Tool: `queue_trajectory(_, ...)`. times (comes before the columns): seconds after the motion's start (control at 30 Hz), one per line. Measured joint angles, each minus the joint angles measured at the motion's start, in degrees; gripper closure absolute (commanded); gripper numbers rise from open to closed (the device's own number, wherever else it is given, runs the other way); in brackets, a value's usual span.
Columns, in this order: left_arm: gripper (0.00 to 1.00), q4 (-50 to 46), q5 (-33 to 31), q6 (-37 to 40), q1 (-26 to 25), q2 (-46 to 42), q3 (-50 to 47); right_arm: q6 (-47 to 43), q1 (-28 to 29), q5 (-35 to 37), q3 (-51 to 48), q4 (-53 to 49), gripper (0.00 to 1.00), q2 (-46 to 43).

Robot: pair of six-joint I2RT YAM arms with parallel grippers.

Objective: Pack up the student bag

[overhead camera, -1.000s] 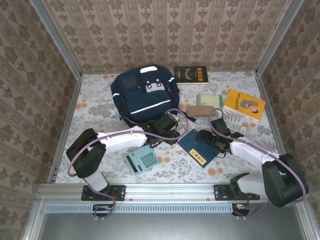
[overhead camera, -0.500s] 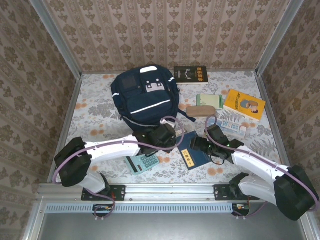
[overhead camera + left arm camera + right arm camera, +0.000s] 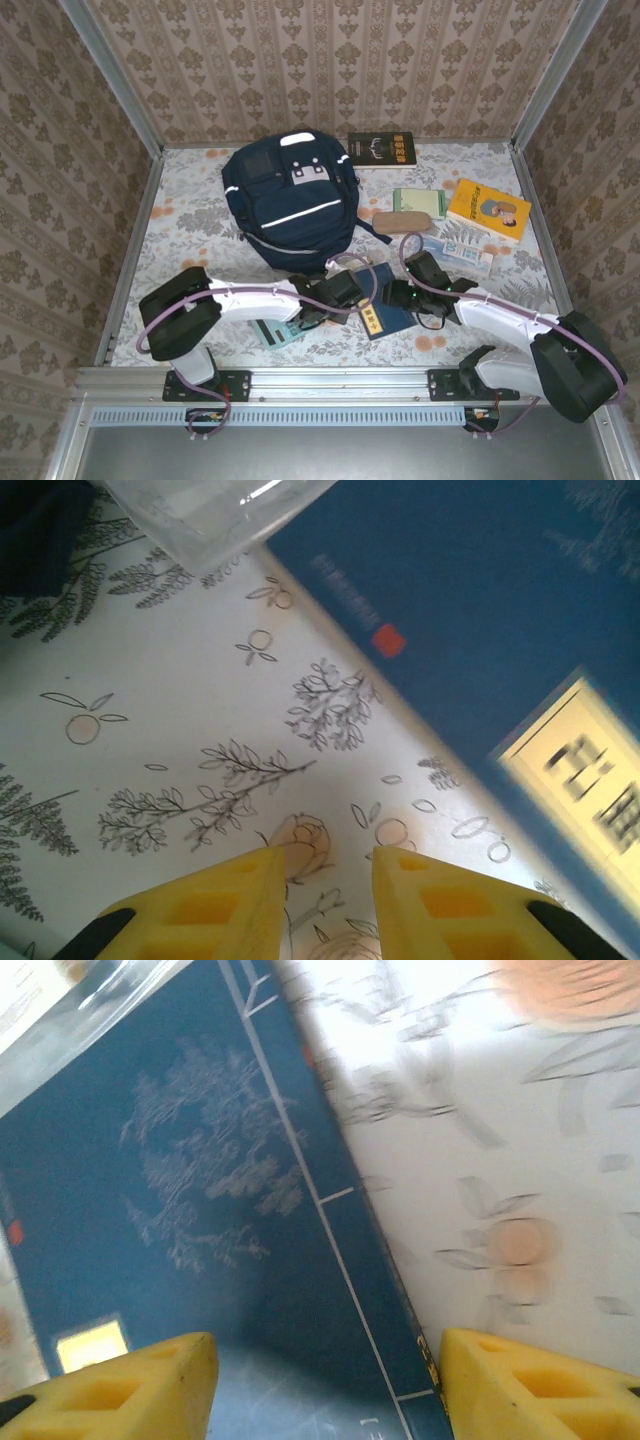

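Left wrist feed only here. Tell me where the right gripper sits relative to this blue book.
Observer: The right gripper hangs over the blue book, with its jaws wide apart above the cover and one long edge.
Operator: Give me the bag's position.
Observer: The bag lies beyond the book, on the left half of the table, front face up.
Operator: Name something else near your side.
Observer: A calculator lies partly under the left arm.
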Motion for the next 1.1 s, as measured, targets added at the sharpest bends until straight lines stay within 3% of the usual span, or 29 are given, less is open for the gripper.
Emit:
queue_trajectory(0.2, 0.72, 1.4, 1.0, -0.3, 2.3, 1.5, -0.6, 0.0, 2.2, -5.1, -0.3, 3.7, 0.40, 1.4)
queue_trajectory(0.5, 0.72, 1.9, 1.0, -2.3, 1.9, -0.8, -2.7, -0.2, 2.2, -5.4, -0.3, 4.0, 0.40, 1.8)
queue_trajectory(0.7, 0.66, 2.8, 1.7, -8.0, 0.2, -6.3, -5.8, -0.2, 2.2, -5.2, -0.3, 4.0, 0.41, 1.8)
queue_trajectory(0.8, 0.55, 4.1, 1.7, -11.3, -0.5, -9.2, -7.8, -0.2, 2.2, -5.0, -0.3, 4.0, 0.40, 1.6)
queue_trajectory(1.1, 0.54, 12.8, 3.3, -18.9, -1.0, -10.5, -12.2, -0.2, 2.3, -4.2, -0.3, 4.1, 0.40, 0.9)
